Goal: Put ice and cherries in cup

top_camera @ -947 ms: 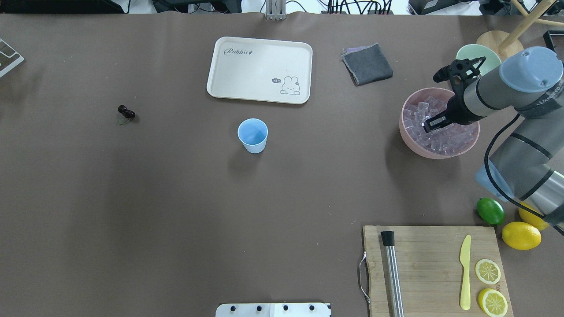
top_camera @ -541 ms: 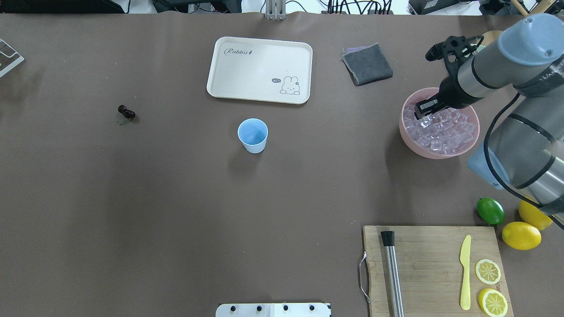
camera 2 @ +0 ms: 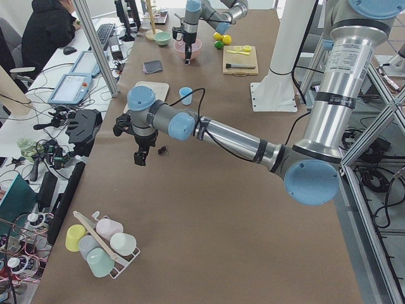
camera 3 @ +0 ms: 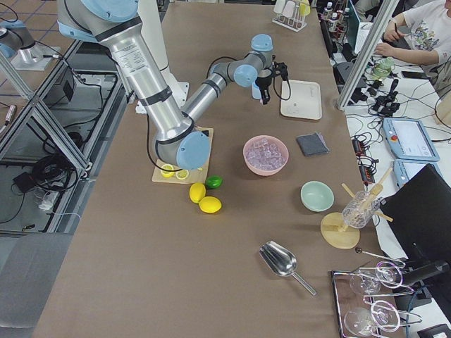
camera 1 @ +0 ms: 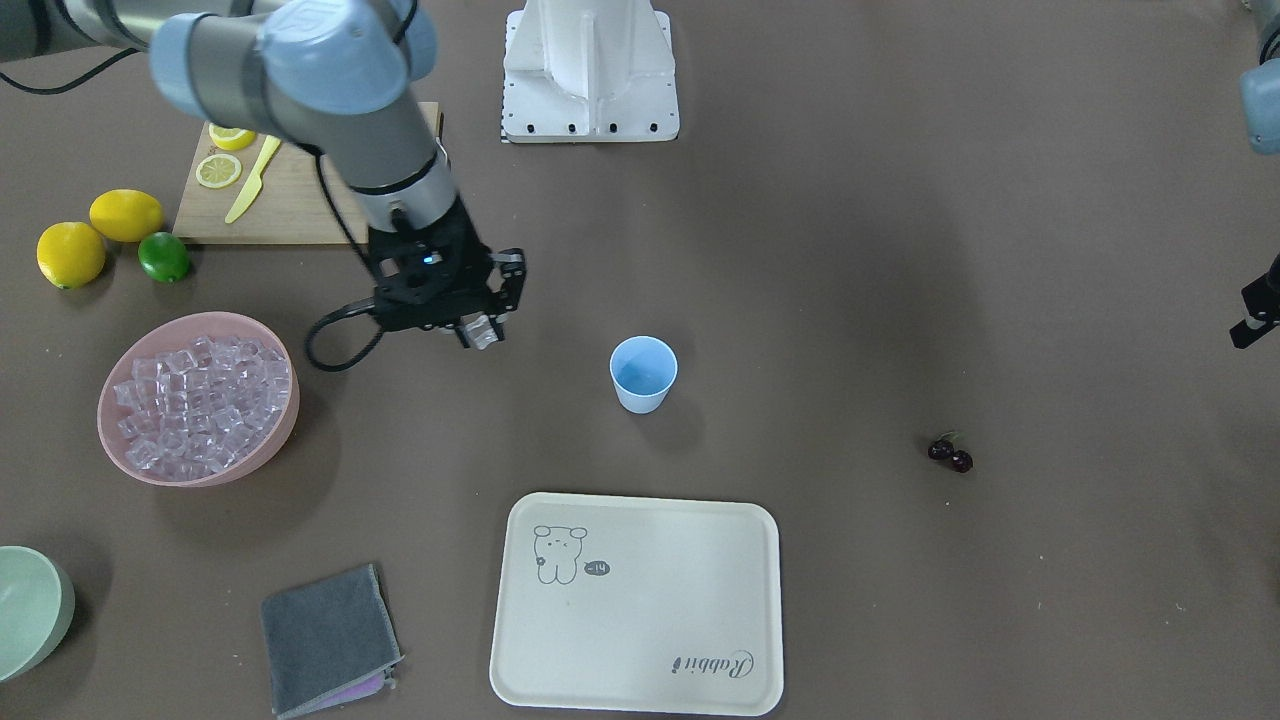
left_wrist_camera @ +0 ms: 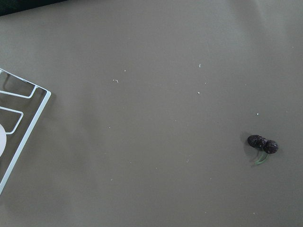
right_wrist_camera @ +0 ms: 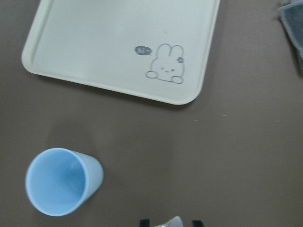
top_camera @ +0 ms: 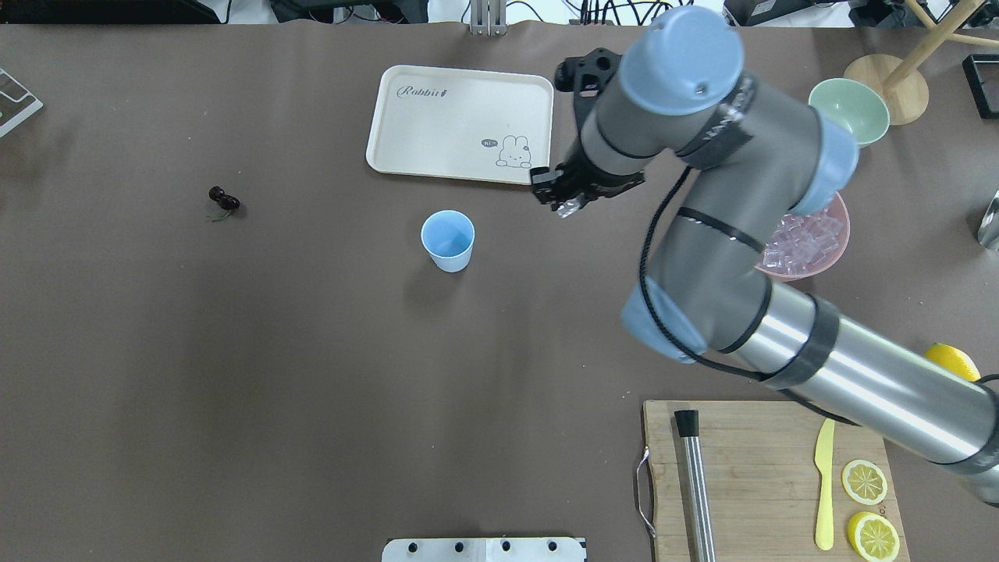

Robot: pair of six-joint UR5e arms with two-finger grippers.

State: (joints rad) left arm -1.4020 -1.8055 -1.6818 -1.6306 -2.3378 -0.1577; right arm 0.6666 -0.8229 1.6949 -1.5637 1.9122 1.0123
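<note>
Brown and flat, the surface (top_camera: 312, 390) has the blue cup (top_camera: 448, 240) standing up near its middle, close to a cream tray (top_camera: 460, 117). The right end effector (top_camera: 562, 202) hangs in the air between the cup and the pink bowl (camera 1: 270, 450) of ice (camera 1: 195, 400), closed tight on one ice cube (camera 1: 484, 333). The cherries (top_camera: 224, 198) lie well away on the robot's left side, and the left end effector (camera 2: 140, 156) hangs near them. I cannot tell if it is open or closed.
</note>
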